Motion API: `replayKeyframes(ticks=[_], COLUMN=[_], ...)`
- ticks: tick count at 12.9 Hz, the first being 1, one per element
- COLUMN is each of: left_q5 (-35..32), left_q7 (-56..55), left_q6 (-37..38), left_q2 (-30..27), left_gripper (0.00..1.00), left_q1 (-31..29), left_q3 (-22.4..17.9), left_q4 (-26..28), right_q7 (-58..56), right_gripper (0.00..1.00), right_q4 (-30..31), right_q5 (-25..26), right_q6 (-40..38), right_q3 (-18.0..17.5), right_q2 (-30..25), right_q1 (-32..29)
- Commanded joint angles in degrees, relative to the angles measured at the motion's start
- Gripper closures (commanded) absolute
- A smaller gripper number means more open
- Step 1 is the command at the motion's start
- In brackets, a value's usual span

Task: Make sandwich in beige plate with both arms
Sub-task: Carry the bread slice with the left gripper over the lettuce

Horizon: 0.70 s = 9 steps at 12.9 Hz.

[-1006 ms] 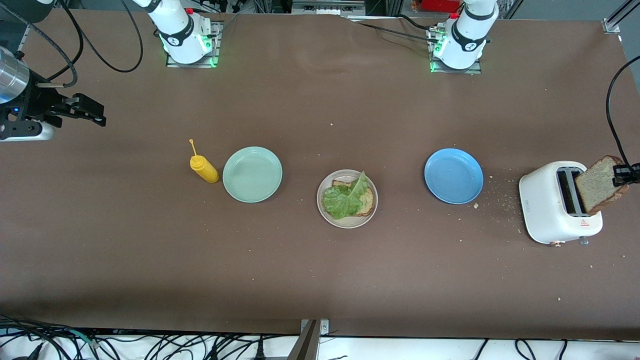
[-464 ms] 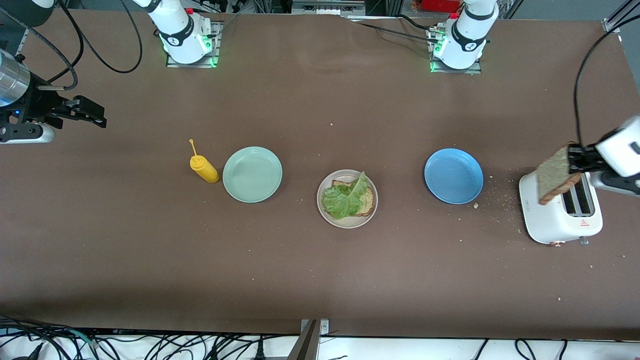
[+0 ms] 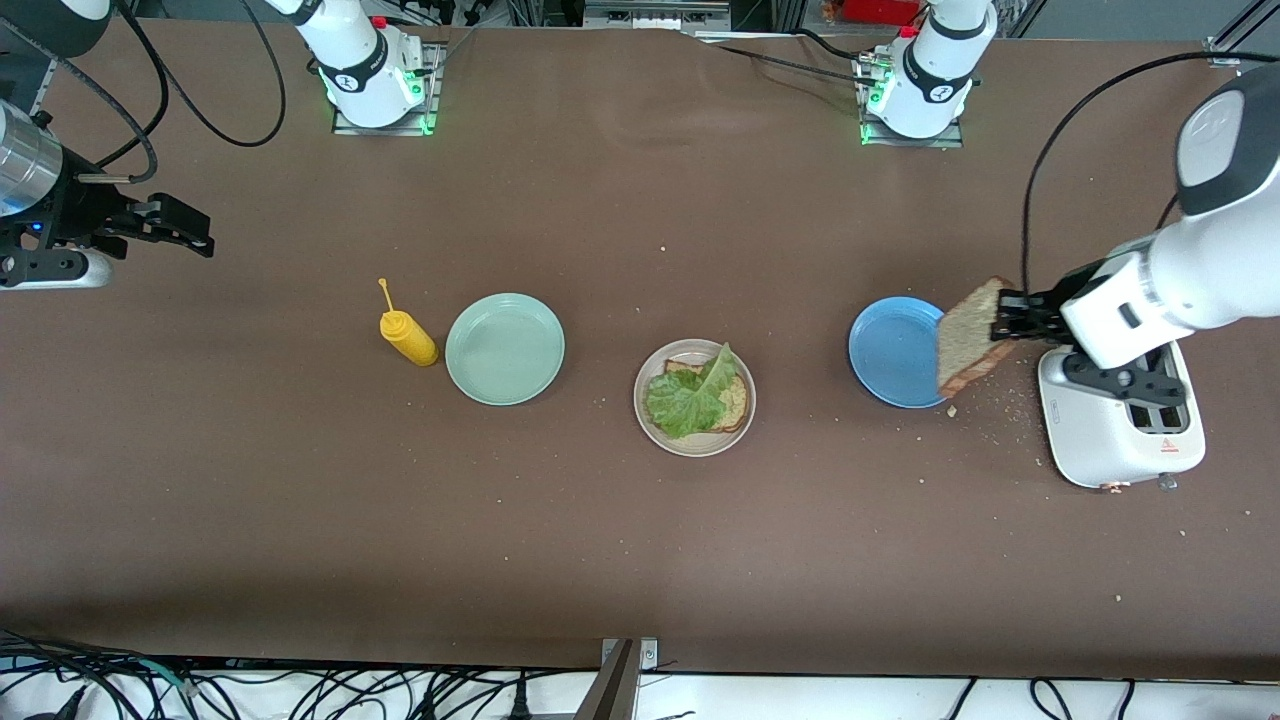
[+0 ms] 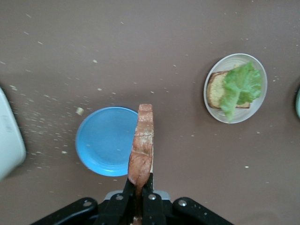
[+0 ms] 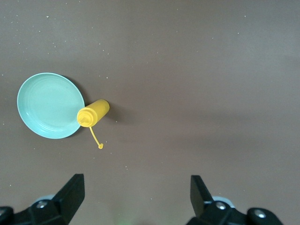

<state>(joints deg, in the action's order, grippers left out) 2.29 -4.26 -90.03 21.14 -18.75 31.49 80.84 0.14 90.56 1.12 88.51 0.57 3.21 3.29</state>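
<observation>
The beige plate sits mid-table with one bread slice and a green lettuce leaf laid on it. My left gripper is shut on the edge of a second bread slice, which hangs on edge over the rim of the blue plate. My right gripper waits open over the right arm's end of the table, with nothing between its fingers.
A white toaster stands under the left arm's wrist, with crumbs scattered between it and the blue plate. A mint-green plate and a yellow squeeze bottle stand toward the right arm's end.
My left gripper has carried the bread slice from above the toaster toward mid-table, to the blue plate's edge. The right arm has barely moved.
</observation>
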Motion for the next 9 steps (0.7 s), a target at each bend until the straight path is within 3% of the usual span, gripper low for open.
replayKeyframes(ticks=[1,9], left_q5=[4.46,21.15], left_q7=[-5.93,-5.86], left_q6=[-1.19,-15.42], left_q2=[3.98,18.03], left_gripper=[1.0,1.0], left_q1=[4.05,10.84], left_q3=[0.06,0.06], left_q4=[-1.39,-1.04], right_q7=[0.12,0.12], right_gripper=[0.0,0.0], right_q4=[-0.99,-0.99], right_q5=[0.29,-0.24], right_q6=[0.43,1.57], right_q3=[-0.04,0.05], right_q2=[0.39,0.92], right_q1=[-0.04,-0.39])
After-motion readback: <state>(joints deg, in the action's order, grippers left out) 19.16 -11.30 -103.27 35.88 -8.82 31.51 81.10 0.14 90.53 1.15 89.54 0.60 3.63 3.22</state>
